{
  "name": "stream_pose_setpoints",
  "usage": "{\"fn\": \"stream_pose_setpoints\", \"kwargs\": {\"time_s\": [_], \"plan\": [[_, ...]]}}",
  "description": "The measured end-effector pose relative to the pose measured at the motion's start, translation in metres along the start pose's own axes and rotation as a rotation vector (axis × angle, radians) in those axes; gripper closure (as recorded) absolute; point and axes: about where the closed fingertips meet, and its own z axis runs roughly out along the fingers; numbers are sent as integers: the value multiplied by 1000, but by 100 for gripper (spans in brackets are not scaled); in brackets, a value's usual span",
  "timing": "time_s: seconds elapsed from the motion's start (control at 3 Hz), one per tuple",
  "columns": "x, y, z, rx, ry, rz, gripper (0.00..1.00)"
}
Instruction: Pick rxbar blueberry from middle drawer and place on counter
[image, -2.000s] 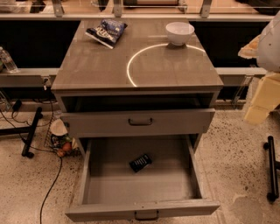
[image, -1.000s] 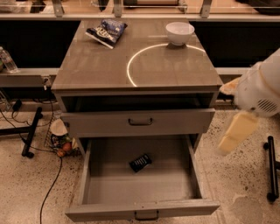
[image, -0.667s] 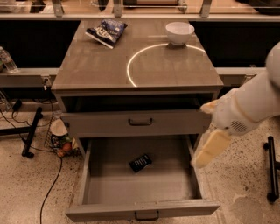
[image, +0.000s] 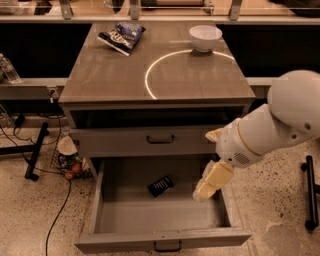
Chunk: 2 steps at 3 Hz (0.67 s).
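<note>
End effector (image: 212, 181) above middle drawer (image: 150, 220), hiding the right wall beneath it; arm (image: 280, 120) cut off by the frame edge; rxbar blueberry (image: 160, 185) lettering, to its left, unreadable.

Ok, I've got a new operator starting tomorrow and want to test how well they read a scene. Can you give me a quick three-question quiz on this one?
1. True or false: the bar lies on the counter.
2. Where is the gripper?
A. Over the right side of the open drawer, right of the bar
B. Over the counter
C. Down by the floor, left of the cabinet
3. Short answer: what lies at the counter's back left corner?

Key
1. False: it lies on the drawer floor.
2. A
3. The chip bag
</note>
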Motion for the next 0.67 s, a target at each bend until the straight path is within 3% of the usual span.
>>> {"fn": "stream_pose_setpoints", "kwargs": {"time_s": [0.33, 0.67], "plan": [[10, 4, 39, -21, -47, 90, 0], [38, -1, 119, -30, -93, 228, 0]]}}
